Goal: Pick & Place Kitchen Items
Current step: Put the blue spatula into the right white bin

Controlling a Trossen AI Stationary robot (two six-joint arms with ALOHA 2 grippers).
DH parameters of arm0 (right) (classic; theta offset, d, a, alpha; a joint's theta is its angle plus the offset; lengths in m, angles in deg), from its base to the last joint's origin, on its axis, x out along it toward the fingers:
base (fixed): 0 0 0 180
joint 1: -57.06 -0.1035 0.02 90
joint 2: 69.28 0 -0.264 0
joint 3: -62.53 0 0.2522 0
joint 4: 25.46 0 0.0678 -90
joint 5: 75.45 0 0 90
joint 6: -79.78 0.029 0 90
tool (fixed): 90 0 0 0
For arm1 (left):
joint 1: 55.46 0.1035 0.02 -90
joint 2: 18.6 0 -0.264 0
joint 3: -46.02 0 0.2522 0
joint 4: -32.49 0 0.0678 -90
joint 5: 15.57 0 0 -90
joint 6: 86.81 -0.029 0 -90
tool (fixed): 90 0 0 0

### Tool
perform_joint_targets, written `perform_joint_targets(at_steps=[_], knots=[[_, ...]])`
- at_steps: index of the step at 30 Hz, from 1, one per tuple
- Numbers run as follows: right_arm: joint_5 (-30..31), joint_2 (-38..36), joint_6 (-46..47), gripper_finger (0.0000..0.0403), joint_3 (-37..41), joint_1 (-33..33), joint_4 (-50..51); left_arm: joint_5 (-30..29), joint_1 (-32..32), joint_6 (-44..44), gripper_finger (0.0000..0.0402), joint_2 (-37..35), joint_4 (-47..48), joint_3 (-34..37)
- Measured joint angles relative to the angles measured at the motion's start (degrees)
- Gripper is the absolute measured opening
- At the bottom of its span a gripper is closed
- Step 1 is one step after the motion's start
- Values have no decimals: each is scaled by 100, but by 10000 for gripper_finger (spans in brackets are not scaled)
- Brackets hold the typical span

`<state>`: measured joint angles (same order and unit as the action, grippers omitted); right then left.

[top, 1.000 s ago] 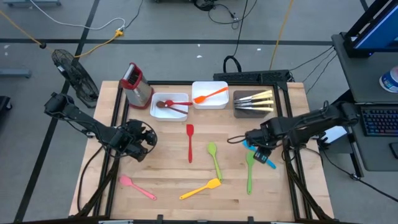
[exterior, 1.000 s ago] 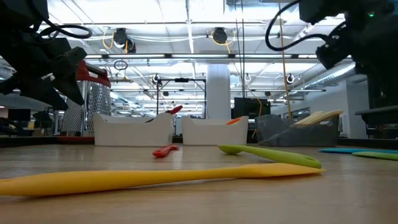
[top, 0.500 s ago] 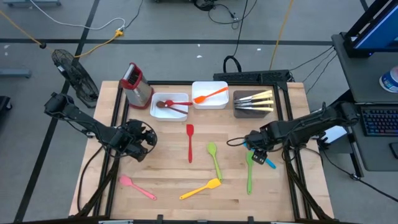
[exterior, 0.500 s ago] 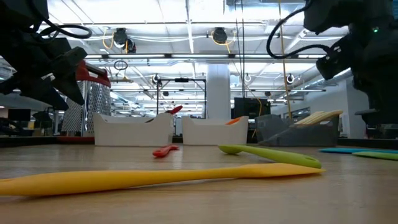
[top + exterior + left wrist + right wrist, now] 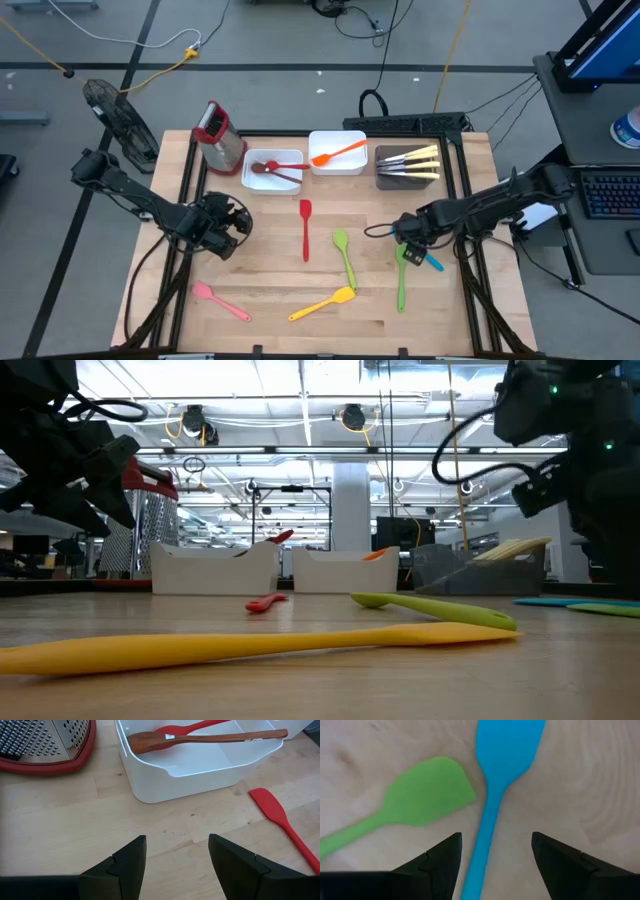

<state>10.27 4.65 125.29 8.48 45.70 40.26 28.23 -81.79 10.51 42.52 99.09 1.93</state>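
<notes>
My right gripper (image 5: 495,862) stands open, pointing down over the blue spatula (image 5: 502,775), whose handle (image 5: 482,850) runs between the two fingers without touching them. In the high view the gripper (image 5: 411,243) hides most of that spatula (image 5: 432,263). A green spatula (image 5: 427,797) lies flat beside the blue one, and its handle (image 5: 402,285) runs toward the near edge. My left gripper (image 5: 177,862) hangs open over bare wood at the table's left (image 5: 226,226), near the white tray (image 5: 200,770) that holds a brown spoon (image 5: 200,739) and a red spoon (image 5: 175,728).
On the table lie a red spatula (image 5: 305,228), a green spoon (image 5: 345,255), a yellow spatula (image 5: 325,303) and a pink one (image 5: 220,300). A second white tray (image 5: 337,160) holds an orange spoon (image 5: 338,152). A dark tray (image 5: 383,180) holds knives (image 5: 410,160). A red-topped grater (image 5: 215,130) stands far left.
My right gripper has come down toward the blue spatula. No utensil has moved.
</notes>
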Motion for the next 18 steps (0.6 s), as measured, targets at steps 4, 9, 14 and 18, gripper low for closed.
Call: perform_joint_targets(at_steps=[4,9,14,18], knots=[[3,205,-11,233,131,-1,-420,-2,0,0,220,-1,0,0],[120,522,-30,228,190,-1,-832,-2,0,0,219,-1,0,-1],[200,803,-243,214,183,-1,-781,-2,0,0,219,-2,-6,-2],[160,932,-348,201,190,-1,-741,-2,0,0,220,-2,-50,-1]])
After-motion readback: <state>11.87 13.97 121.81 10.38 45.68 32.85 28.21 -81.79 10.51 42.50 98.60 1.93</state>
